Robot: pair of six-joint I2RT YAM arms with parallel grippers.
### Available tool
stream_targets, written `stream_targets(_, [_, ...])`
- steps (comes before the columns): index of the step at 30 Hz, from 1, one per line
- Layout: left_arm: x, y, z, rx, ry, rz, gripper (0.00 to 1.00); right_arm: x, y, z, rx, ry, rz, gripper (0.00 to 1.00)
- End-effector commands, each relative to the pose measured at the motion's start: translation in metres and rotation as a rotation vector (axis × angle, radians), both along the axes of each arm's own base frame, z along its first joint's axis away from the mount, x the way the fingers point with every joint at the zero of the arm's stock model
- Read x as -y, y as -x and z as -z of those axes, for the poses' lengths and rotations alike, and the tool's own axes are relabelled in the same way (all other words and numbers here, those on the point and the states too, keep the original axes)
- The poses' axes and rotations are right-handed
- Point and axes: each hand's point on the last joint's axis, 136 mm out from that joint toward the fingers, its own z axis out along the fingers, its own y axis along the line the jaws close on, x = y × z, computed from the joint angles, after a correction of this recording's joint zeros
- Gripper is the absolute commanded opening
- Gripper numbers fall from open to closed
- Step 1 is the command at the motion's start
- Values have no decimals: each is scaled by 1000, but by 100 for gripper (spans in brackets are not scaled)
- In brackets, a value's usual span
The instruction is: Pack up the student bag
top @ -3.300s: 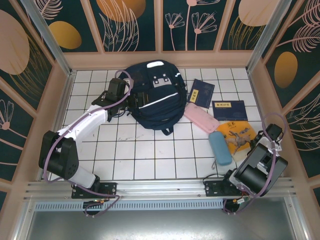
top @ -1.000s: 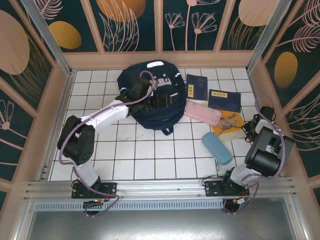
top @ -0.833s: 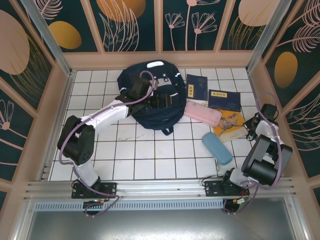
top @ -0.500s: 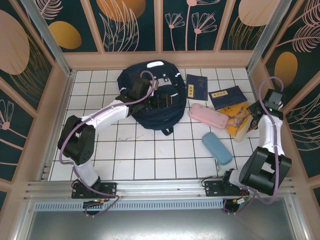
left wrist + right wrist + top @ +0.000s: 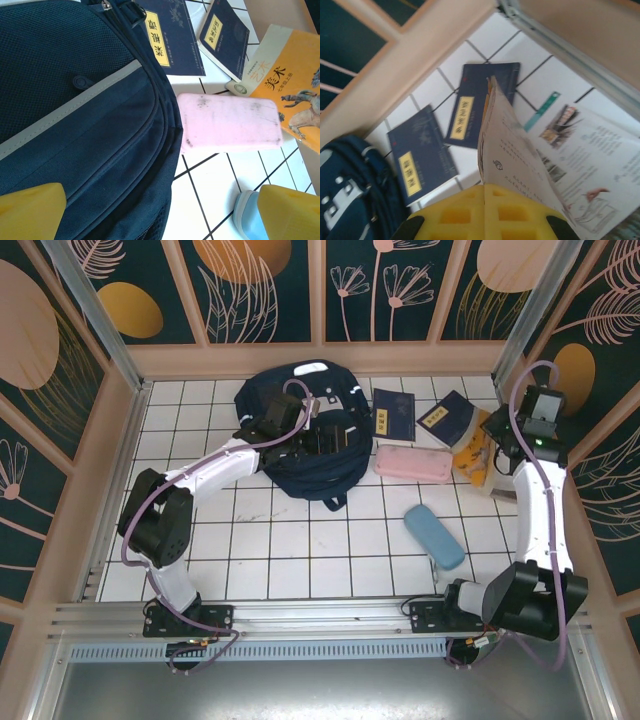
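Counting it off: one student bag (image 5: 262, 390). One navy booklet (image 5: 394, 418), and there's a second navy booklet (image 5: 448, 417), so that's two. One orange book (image 5: 473, 452). One pink case (image 5: 413, 462), one blue case (image 5: 434, 537), two cases all told. Six items.

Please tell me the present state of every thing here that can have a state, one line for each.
student bag: lying front up, visible zips shut.
left gripper: open, over the bag.
orange book: open, cover raised.
right gripper: shut on the orange book's cover.
pink case: shut, lying flat.
blue case: shut, lying flat.
two navy booklets: closed, flat.
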Motion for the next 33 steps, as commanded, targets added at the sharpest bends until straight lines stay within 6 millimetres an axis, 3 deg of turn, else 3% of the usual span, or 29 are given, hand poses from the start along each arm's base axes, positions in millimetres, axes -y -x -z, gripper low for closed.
stream_targets(1, [12,-1,-8,4,49,18,98,-21,4,-37,81,2,-71,0])
stream_targets(8, [18,3,-7,-25,94,17,99,-56,6,-74,187,-39,-170,0])
stream_targets(14, [27,4,-6,-84,177,5,99,-111,1,-76,235,-175,-312,0])
stream_targets(17, [38,8,-4,-116,209,25,98,-129,9,-50,179,-241,-316,0])
stream_targets(25, [70,24,20,-169,178,98,97,-127,70,81,-146,-385,-158,0])
stream_targets(26, [73,25,23,-170,168,106,97,-122,78,97,-199,-375,-125,10])
stream_targets(28, [77,25,26,-161,147,117,96,-108,90,117,-270,-319,-57,45])
stream_targets(29, [78,24,27,-153,136,122,96,-100,93,122,-290,-282,-24,58])
stream_targets(31, [83,24,28,-135,123,136,96,-85,94,127,-314,-221,28,69])
stream_targets(33, [88,25,31,-128,109,145,96,-74,90,128,-318,-195,57,74])
